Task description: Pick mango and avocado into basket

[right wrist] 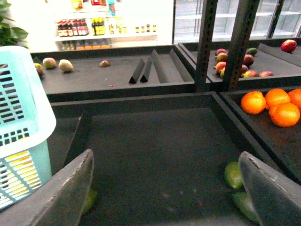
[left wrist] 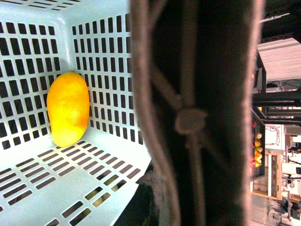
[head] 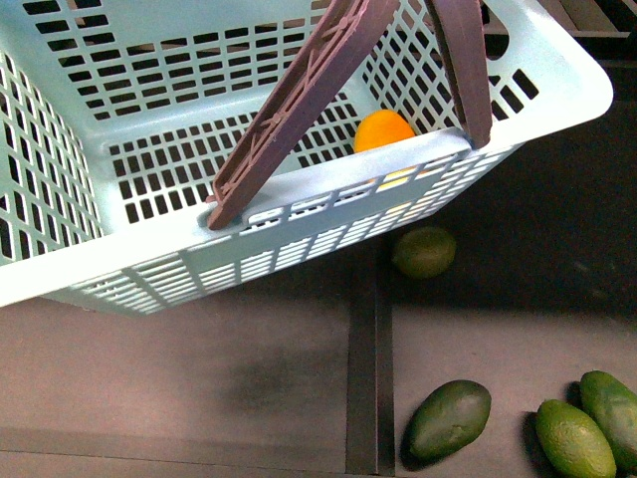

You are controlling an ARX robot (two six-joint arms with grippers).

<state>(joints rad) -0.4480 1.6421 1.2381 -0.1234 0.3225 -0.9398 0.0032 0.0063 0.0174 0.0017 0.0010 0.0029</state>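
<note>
Your mango (head: 384, 129) lies inside the basket (head: 149, 129), in its near right corner at about 1 o'clock in the front view, leaning against the lattice wall. Outside the basket, a dark avocado (head: 448, 419) rests on the shelf (head: 199, 368) at 5 o'clock, with three green fruits (head: 574, 438) nearby. Your right gripper (right wrist: 164, 188) has its jaws spread wide over the shelf, holding nothing. You cannot tell the left jaws' state; the basket's brown handle (left wrist: 197, 113) fills much of that view.
</note>
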